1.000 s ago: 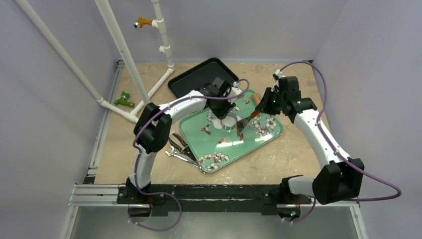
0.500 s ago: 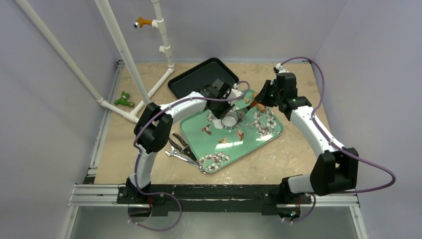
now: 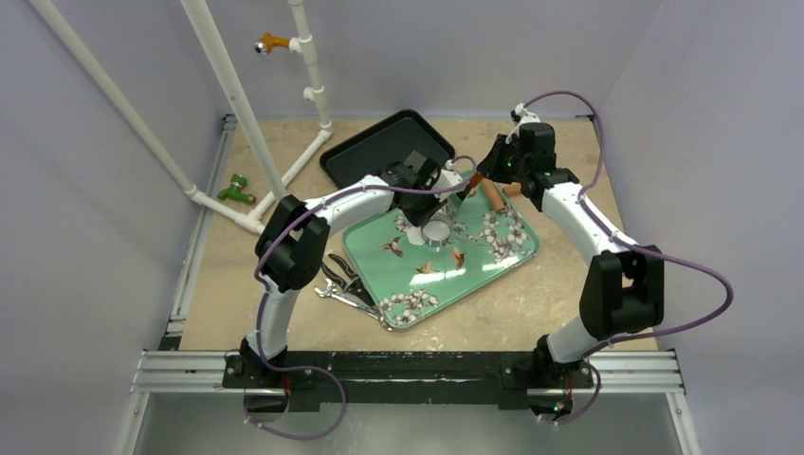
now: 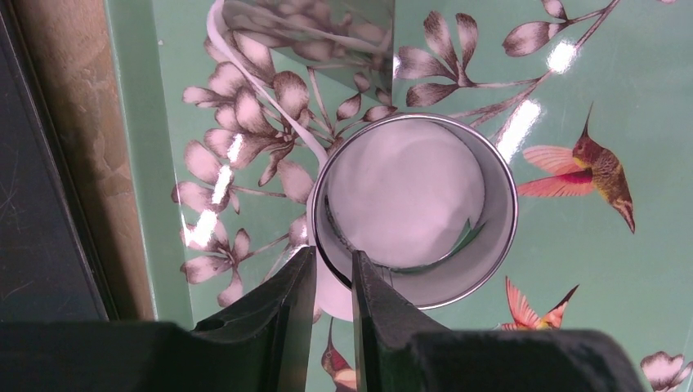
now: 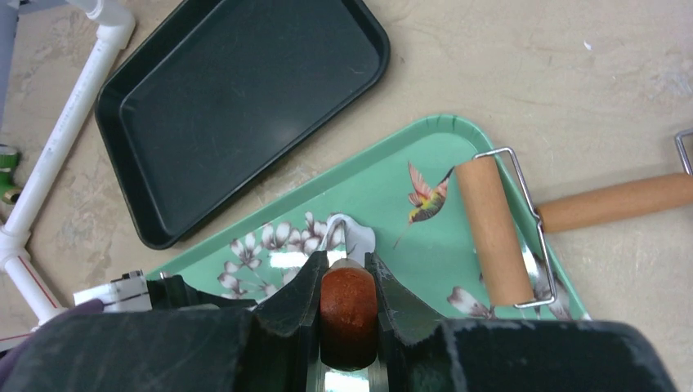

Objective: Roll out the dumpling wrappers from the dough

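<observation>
A shiny metal ring cutter (image 4: 498,237) stands on the green flowered tray (image 4: 572,90), around a flat white dumpling wrapper (image 4: 404,196). A little white dough shows outside the ring by my fingers. My left gripper (image 4: 333,260) is shut on the ring's far-left wall, one finger inside and one outside; from above the ring (image 3: 437,228) sits mid-tray. My right gripper (image 5: 347,265) is shut on a red-brown tool handle (image 5: 348,306) above the tray's far edge, and a thin white dough strip (image 5: 357,235) hangs at the tool's tip. That strip trails back to the ring.
A wooden rolling pin (image 5: 490,229) with a wire frame lies on the tray's far right corner, its handle on the table. A black tray (image 3: 379,142) sits behind the green one. Pliers and a wrench (image 3: 341,284) lie left of it. White pipes (image 3: 237,104) cross the back left.
My left gripper has closed onto the ring's wall. My right arm has drawn back from mid-tray toward the far edge, carrying the tool and pulling the dough strip along.
</observation>
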